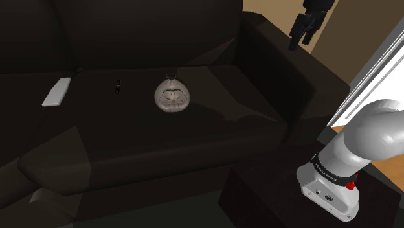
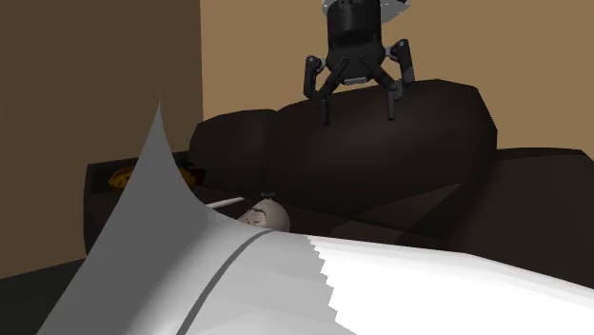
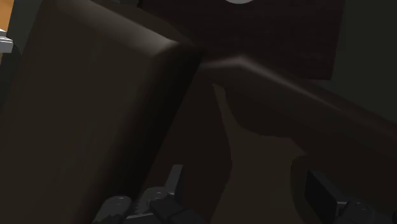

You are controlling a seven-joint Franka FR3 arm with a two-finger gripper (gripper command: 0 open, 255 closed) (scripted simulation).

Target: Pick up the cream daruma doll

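My arm (image 1: 372, 133) reaches up high, its gripper (image 1: 300, 40) hanging above the dark sofa (image 1: 213, 133) near the armrest, fingers spread wide on nothing. The cream daruma doll (image 1: 171, 96) sits mid-seat, well apart; the second exterior view half hides it behind my white link

A dark, nearly black sofa (image 1: 226, 139) is shown in dim light, its seat and thick armrest faintly shaded. A plain tan wall (image 2: 257, 57) is set behind it. A bright pale frame (image 1: 379, 61) is seen past the armrest.
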